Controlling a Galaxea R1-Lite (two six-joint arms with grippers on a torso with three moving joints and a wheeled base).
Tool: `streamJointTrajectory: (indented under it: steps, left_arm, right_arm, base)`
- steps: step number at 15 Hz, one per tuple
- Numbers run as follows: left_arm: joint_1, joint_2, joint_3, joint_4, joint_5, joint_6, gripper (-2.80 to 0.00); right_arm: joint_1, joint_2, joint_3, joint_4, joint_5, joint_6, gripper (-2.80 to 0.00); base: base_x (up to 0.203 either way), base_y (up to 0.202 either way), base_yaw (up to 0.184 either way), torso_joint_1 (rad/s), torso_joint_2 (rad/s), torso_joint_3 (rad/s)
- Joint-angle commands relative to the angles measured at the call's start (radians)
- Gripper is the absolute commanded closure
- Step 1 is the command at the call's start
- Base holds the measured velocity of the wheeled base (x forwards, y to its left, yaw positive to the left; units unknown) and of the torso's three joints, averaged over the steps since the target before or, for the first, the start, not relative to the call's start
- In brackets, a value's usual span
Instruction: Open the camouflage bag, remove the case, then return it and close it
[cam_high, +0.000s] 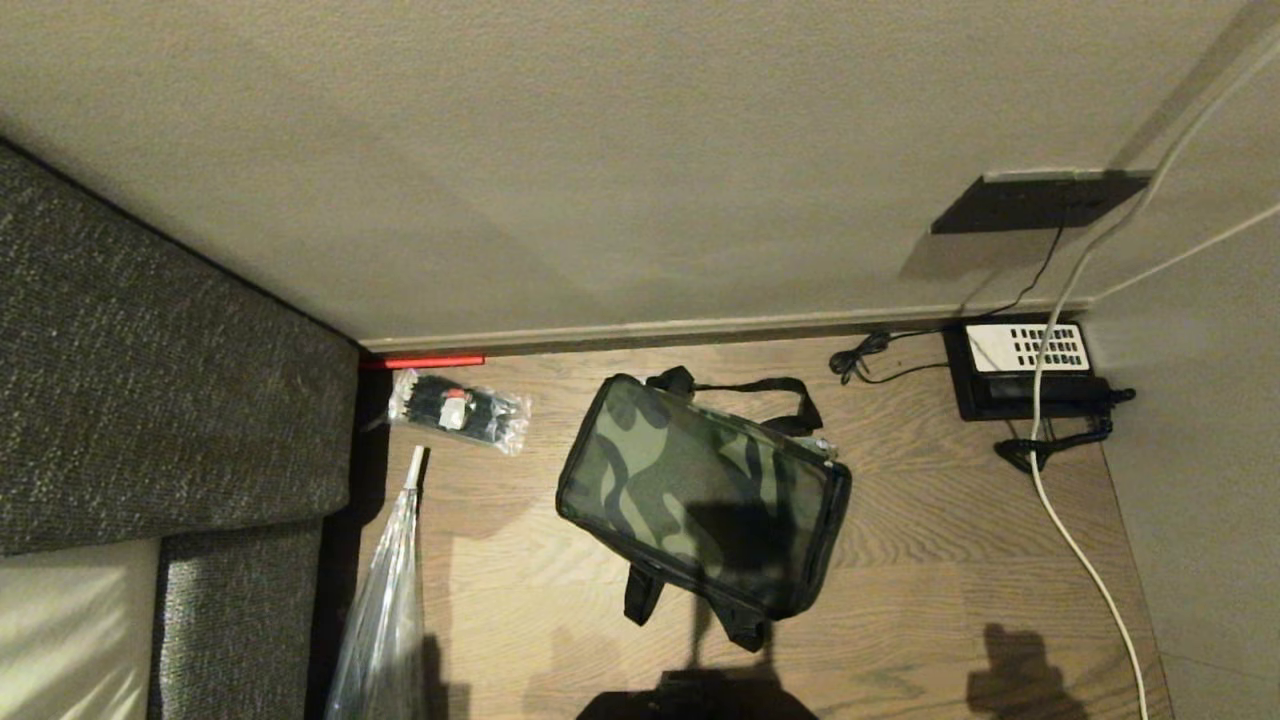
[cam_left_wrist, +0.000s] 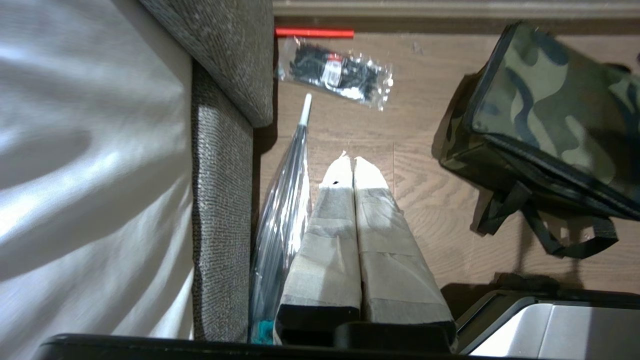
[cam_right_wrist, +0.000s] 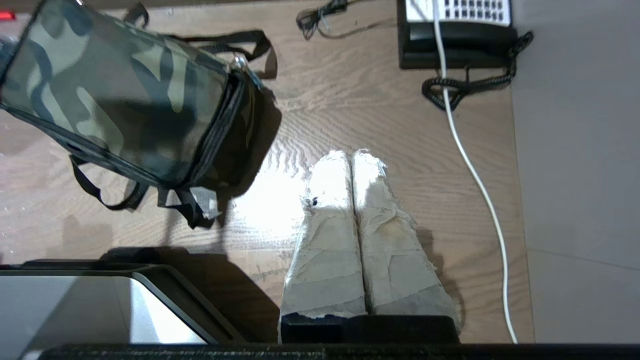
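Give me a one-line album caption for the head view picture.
Closed camouflage bag lying on a wooden floor, between a clear packet and a black telephone.

Left gripper (cam_left_wrist: 354, 161) and right gripper (cam_right_wrist: 348, 156) both pointing down, tape-wrapped fingers (cam_right_wrist: 370, 220) pressed together, tips meeting, nothing between them.
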Motion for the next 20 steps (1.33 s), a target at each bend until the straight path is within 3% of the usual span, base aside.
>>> streamJointTrajectory:
  steps: [1, 20]
  left_arm:
    - [0.0, 0.0, 0.002, 0.0, 0.001, 0.0, 0.0]
    - [0.0, 0.0, 0.002, -0.001, 0.004, -0.003, 0.0]
  right_arm:
    - [0.0, 0.003, 0.0, 0.0, 0.0, -0.001, 0.0]
    - [0.0, 0.003, 0.0, 0.0, 0.0, -0.001, 0.0]
  base:
    - [0.0, 0.0, 0.0, 0.006, 0.0, 0.206]
    - [0.0, 0.0, 0.0, 0.002, 0.0, 0.202]
